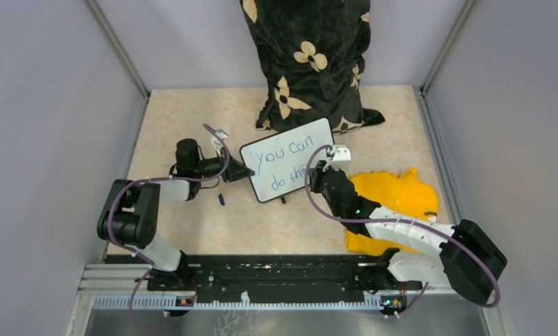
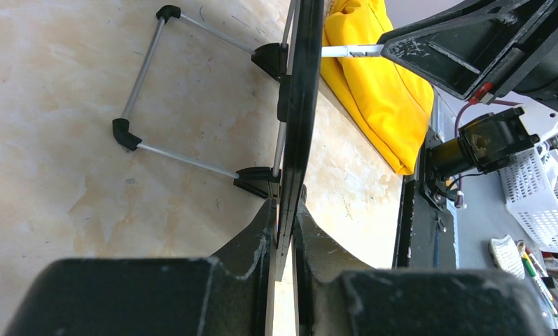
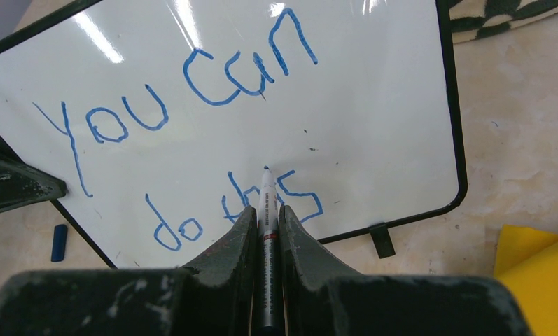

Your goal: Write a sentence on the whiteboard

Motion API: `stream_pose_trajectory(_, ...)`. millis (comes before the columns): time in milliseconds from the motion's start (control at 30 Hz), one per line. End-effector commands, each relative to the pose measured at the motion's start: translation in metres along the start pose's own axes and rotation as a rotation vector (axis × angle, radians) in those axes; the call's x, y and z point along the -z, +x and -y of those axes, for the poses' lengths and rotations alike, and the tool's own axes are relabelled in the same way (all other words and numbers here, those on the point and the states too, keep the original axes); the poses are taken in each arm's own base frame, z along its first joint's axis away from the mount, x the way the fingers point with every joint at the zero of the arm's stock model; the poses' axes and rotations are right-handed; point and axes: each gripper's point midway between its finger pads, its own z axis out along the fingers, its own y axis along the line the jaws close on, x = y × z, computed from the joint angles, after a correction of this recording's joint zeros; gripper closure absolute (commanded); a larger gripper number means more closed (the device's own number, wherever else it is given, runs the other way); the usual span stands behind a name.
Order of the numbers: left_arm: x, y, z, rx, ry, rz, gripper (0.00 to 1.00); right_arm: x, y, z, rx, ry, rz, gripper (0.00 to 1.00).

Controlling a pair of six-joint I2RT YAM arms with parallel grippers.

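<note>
The whiteboard (image 1: 297, 143) stands tilted at mid table, with a white face and a thin black rim. The sentence (image 1: 284, 164) on it reads "You can do this" in blue, in two lines; it also shows in the right wrist view (image 3: 192, 91). My left gripper (image 1: 242, 171) is shut on the board's left edge; in the left wrist view the board (image 2: 305, 91) is edge-on between my fingers. My right gripper (image 3: 266, 210) is shut on a marker (image 3: 266, 187), whose tip is at the board by the word "this". In the top view the right gripper (image 1: 318, 175) hides the end of that word.
A yellow cloth (image 1: 395, 199) lies right of the board under my right arm. A black floral pillow (image 1: 311, 63) stands behind the board. A small blue cap (image 1: 221, 199) lies on the table near the left gripper. The board's wire stand (image 2: 139, 91) rests on the table. Walls enclose three sides.
</note>
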Motion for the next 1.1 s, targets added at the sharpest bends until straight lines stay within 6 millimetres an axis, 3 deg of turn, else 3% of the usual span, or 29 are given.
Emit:
stream_pose_trajectory(0,-0.002,0.020,-0.017,0.071,-0.068,-0.041,0.83,0.006,-0.030,-0.010,-0.061,-0.038,0.069,1.00)
stream_pose_trajectory(167,-0.002,0.019,-0.017,0.069,-0.068,-0.040,0.83,0.015,-0.042,-0.014,-0.087,-0.070,0.089,1.00)
stream_pose_trajectory(300,-0.001,0.019,-0.016,0.069,-0.067,-0.041,0.83,0.022,-0.045,-0.006,-0.090,-0.049,0.104,1.00)
stream_pose_trajectory(700,-0.002,0.020,-0.017,0.072,-0.069,-0.043,0.83,0.033,-0.018,0.041,-0.128,0.080,0.108,1.00)
stream_pose_trajectory(1067,-0.002,0.020,-0.017,0.072,-0.069,-0.043,0.83,0.025,-0.004,0.053,-0.202,0.097,0.093,1.00)
